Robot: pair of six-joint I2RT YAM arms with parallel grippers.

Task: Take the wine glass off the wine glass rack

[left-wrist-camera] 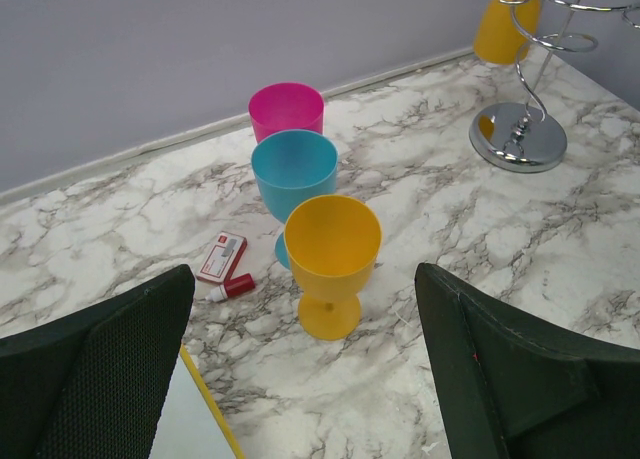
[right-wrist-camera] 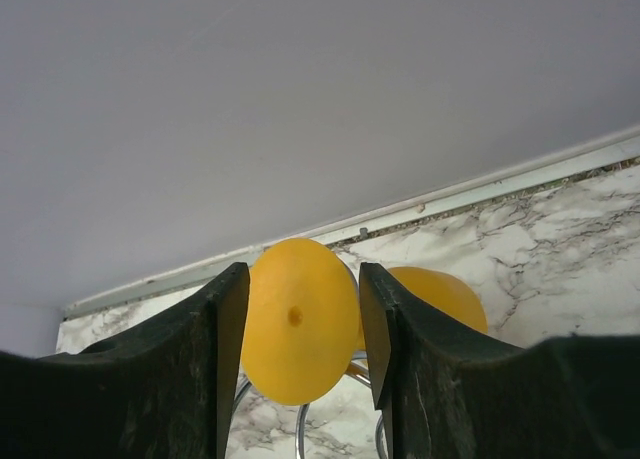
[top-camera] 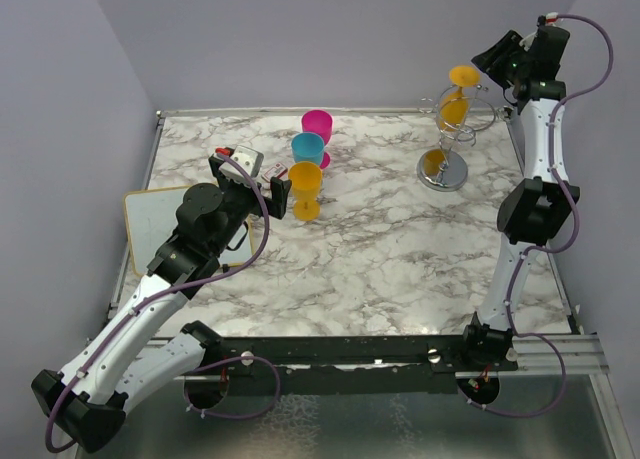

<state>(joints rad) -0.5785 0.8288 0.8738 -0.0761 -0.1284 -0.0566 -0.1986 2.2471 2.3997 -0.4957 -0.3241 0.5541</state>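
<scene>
The wine glass rack (top-camera: 443,172) is a silver wire stand at the back right of the marble table. A yellow wine glass (top-camera: 460,79) hangs upside down from its loops, foot uppermost. My right gripper (top-camera: 492,63) is at that foot. In the right wrist view the round yellow foot (right-wrist-camera: 295,319) lines up with the gap of the right gripper (right-wrist-camera: 303,339), both pads not yet against its edges. The glass's yellow bowl (right-wrist-camera: 440,294) hangs just behind. My left gripper (left-wrist-camera: 305,379) stands wide open over the table, holding nothing, near a yellow glass (left-wrist-camera: 332,249) that stands upright.
A blue glass (left-wrist-camera: 293,169) and a pink glass (left-wrist-camera: 286,109) stand in a row behind the upright yellow one. A red-and-white box (left-wrist-camera: 221,256) and a small bottle (left-wrist-camera: 232,287) lie beside them. A yellow-edged white board (top-camera: 165,219) lies at the left edge. Walls close the back and sides.
</scene>
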